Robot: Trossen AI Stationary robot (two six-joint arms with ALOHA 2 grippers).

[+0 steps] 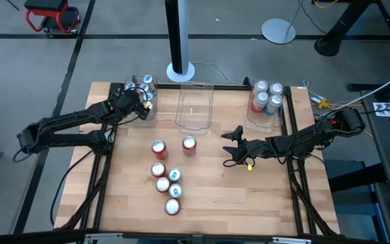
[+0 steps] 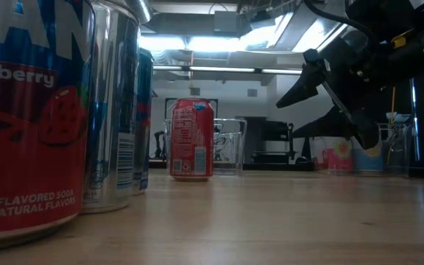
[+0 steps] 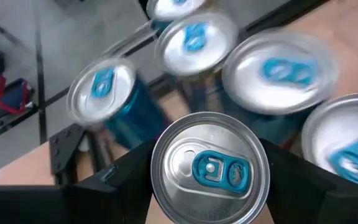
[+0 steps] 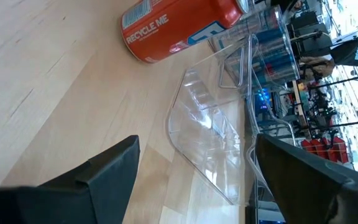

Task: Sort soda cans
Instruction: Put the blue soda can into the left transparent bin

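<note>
**Left claw over the clear bin with a can in its grip; right claw waiting, spread, on open table**

High view. The left gripper (image 1: 139, 102) sits over the clear bin at about 10 o'clock on the table (image 1: 269, 203), the left bin (image 1: 144, 112), where blue-tabbed cans stand. In the left wrist view its two dark fingers (image 3: 114, 177) flank a silver-topped can with a blue tab (image 3: 210, 168), upright, its long axis pointing at the lens; the claw is judged to be grasping this can. Four or five like cans (image 3: 101, 87) stand close beyond it.

The middle bin (image 1: 195, 105) at 12 o'clock looks empty. The right bin (image 1: 266, 102) at about 1 o'clock holds four cans. Loose cans remain near the centre: two red ones (image 1: 189, 144) side by side and a cluster of five (image 1: 168, 183) towards 6 o'clock.

The right gripper (image 1: 230, 148) hangs with its jaws released and nothing between them, at about 3 o'clock from the nearest red can and pointing towards it; this arm is the nearer to that can. Its wrist view shows that can (image 4: 179, 25) and the middle bin ahead.

Hidden: whether the held can rests on the bin floor cannot be told. In the low view, near cans (image 2: 32, 118) block the left side.
</note>
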